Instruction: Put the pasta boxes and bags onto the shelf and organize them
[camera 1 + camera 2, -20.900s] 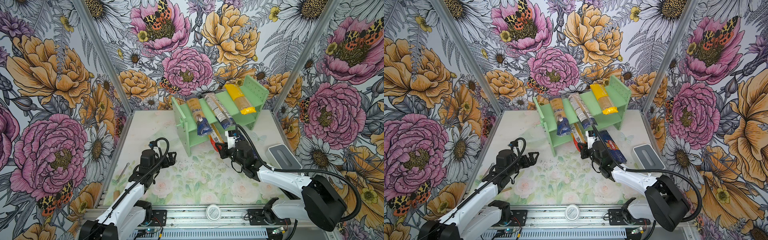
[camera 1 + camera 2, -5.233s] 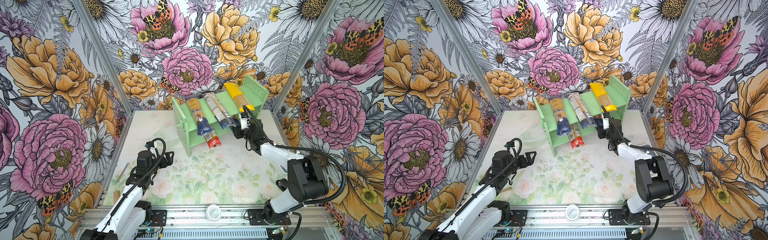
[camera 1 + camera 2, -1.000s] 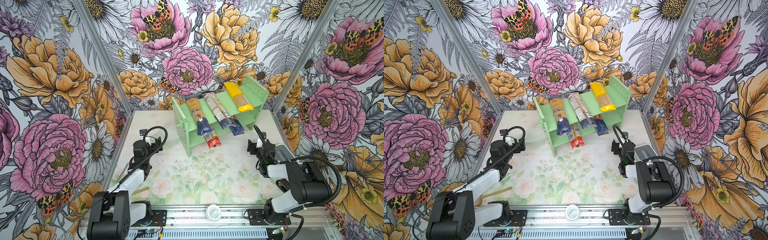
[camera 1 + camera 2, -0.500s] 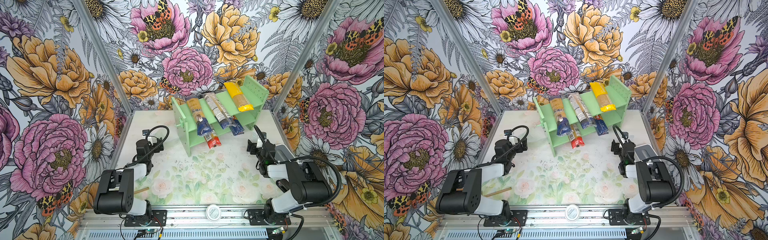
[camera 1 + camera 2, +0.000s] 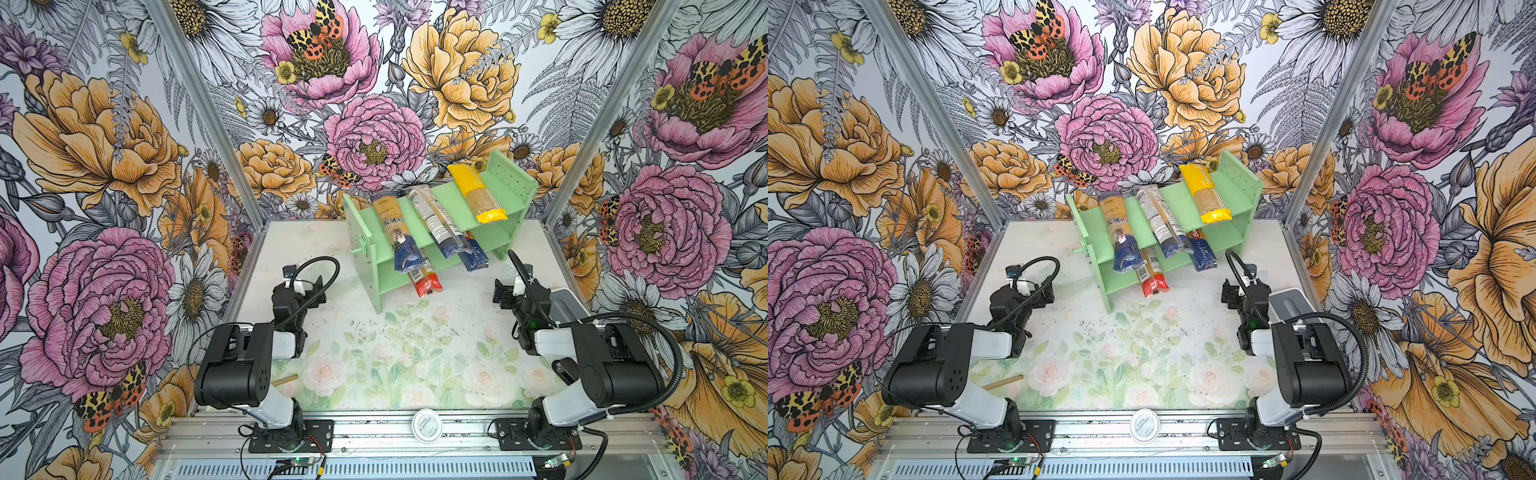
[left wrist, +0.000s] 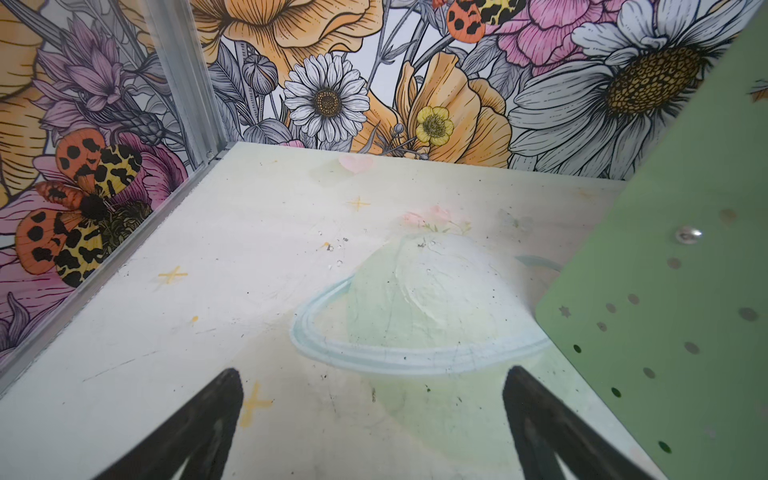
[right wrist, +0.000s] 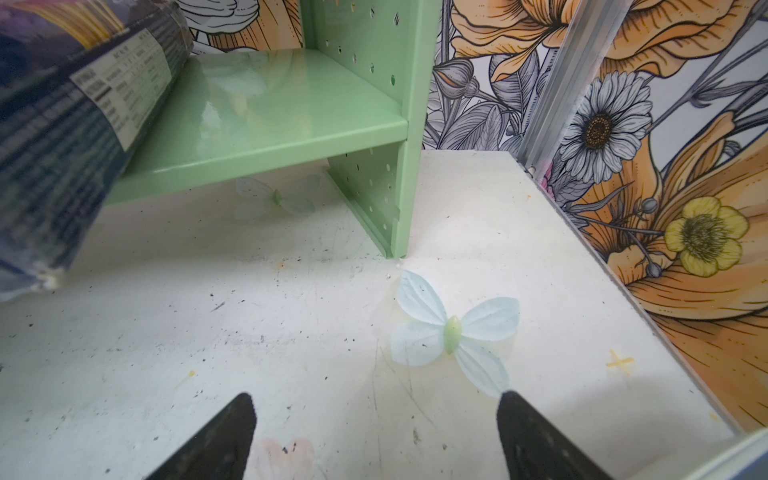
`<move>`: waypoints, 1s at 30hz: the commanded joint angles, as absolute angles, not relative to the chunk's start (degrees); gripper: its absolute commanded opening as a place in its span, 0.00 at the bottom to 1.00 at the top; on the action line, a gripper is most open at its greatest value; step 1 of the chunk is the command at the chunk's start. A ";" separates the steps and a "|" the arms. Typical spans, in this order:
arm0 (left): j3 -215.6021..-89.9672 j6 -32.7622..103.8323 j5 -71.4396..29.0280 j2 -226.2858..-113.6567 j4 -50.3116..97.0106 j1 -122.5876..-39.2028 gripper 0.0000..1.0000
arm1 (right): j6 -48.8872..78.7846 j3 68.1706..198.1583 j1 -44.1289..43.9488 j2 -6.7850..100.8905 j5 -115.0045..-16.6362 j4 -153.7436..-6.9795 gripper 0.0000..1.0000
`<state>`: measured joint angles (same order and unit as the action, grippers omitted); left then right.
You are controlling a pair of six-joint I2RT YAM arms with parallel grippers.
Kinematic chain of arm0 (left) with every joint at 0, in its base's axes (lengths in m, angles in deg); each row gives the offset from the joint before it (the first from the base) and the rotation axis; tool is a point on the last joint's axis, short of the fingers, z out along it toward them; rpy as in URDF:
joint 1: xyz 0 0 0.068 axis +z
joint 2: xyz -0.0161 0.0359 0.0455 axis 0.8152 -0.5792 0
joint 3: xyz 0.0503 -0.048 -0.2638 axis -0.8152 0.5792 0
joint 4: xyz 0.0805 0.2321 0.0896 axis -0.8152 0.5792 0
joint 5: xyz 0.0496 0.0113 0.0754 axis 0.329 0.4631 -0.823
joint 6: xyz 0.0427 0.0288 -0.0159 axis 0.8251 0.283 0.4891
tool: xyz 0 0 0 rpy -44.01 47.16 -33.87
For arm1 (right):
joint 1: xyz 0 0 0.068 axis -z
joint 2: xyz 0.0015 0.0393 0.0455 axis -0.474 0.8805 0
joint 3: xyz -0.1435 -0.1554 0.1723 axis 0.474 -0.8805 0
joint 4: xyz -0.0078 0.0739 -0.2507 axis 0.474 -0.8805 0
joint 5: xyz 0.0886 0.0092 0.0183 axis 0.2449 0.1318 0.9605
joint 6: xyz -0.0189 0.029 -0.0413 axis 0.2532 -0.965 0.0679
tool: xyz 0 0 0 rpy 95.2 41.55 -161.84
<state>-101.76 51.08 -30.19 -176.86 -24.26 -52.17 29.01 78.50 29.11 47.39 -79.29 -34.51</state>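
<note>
Shelf (image 5: pixel 513 185) (image 5: pixel 1241 174) stands at the back of the tabletop (image 5: pixel 415 332), skewed to the back wall, with its right end further back. All five packs are on it, and none lies on the tabletop.

Top tier, left to right in both top views:
- clear pack with dark-blue end (image 5: pixel 392 224) (image 5: pixel 1119 228), blue end hanging over the front edge
- second clear pack (image 5: pixel 432 220) (image 5: pixel 1156 220), angled, blue end also past the front edge
- yellow pack (image 5: pixel 476 193) (image 5: pixel 1204 191), near the right side panel, apart from the other two

Lower tier:
- red pack (image 5: pixel 424 282) (image 5: pixel 1152 280), front end sticking out beyond the tier, below the first clear pack
- dark blue pack (image 5: pixel 473 255) (image 5: pixel 1202 251), to its right, front end also protruding; in the right wrist view its end (image 7: pixel 62 145) overhangs the tier, above the tabletop

All packs lie front to back across the tiers, not along them.

Left tool (image 6: pixel 372 370): fingers spread wide with nothing between them. It sits low over the tabletop, left of the shelf and apart from it, and the shelf's peg-holed side panel (image 6: pixel 685 291) is in its view.

Right tool (image 7: pixel 375 395): fingers spread wide and empty. It sits in front of the shelf's right end and touches neither shelf nor pack.

Grey rectangular item (image 5: pixel 565 303) sits beside the right arm (image 5: pixel 602 365). Thin wooden stick (image 5: pixel 284 379) lies on the tabletop by the left arm (image 5: pixel 232 365).
</note>
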 commanded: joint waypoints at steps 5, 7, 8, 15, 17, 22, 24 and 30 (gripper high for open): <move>-102.14 51.53 -31.60 -176.69 -26.69 -52.26 0.99 | 28.30 79.38 29.53 47.40 -79.88 -32.12 0.99; -102.14 51.60 -31.63 -176.69 -26.69 -52.40 0.99 | 28.18 79.38 29.54 47.38 -79.85 -32.24 0.99; -102.14 51.58 -31.72 -176.69 -26.72 -52.37 0.99 | 28.18 79.38 29.56 47.41 -79.91 -32.25 1.00; -102.50 52.49 -30.17 -176.69 -25.89 -52.60 0.99 | 28.21 79.30 29.53 47.41 -79.84 -32.17 0.99; -102.58 52.58 -30.26 -176.69 -25.86 -52.70 0.99 | 28.30 79.33 29.57 47.32 -79.92 -32.06 0.99; -102.58 52.46 -30.16 -176.69 -25.87 -52.59 0.99 | 28.25 79.29 29.59 47.32 -79.92 -32.08 0.99; -102.58 52.49 -29.90 -176.68 -25.81 -52.50 0.99 | 28.25 79.29 29.55 47.31 -79.85 -32.04 1.00; -102.49 52.58 -30.29 -176.69 -25.94 -52.65 0.99 | 28.26 79.29 29.57 47.32 -79.91 -32.06 1.00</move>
